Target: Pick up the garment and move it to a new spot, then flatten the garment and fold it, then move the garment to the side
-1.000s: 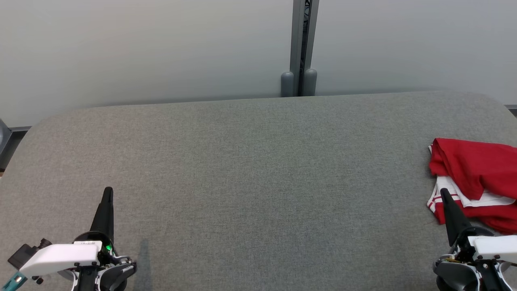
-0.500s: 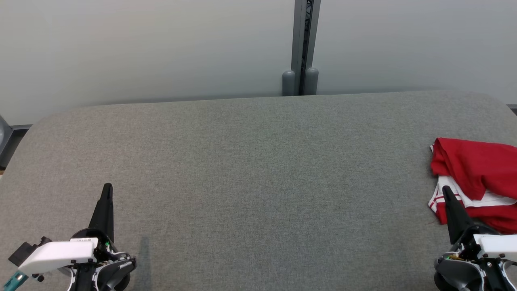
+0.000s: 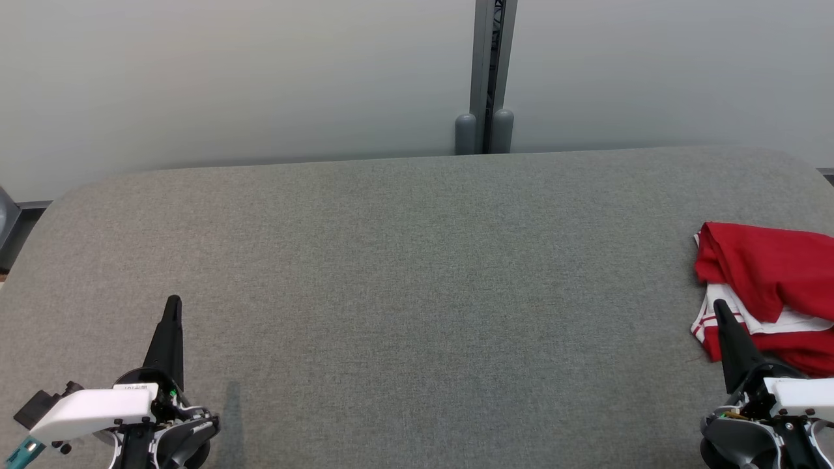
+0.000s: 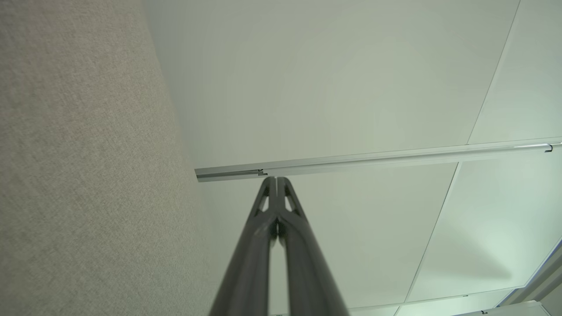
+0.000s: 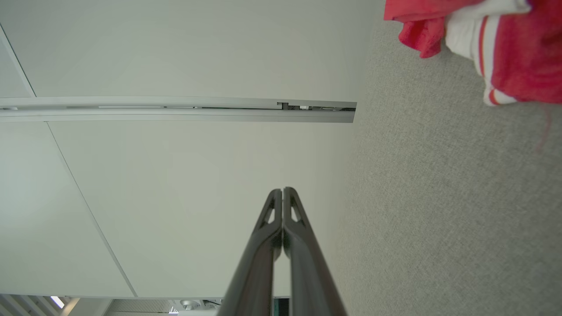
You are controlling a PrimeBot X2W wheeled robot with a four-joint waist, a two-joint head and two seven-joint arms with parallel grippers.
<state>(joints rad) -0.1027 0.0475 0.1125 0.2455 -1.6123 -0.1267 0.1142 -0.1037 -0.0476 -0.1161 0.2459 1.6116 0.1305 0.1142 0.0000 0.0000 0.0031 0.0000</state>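
While the left end effector (image 3: 173,305) and the right end effector (image 3: 718,307) both hover low at the near side of the grey table (image 3: 417,273), fingers pressed together and holding nothing, the red-and-white garment (image 3: 769,277) lies folded at the table's right edge. It is near the right end effector's tip but not touching it.
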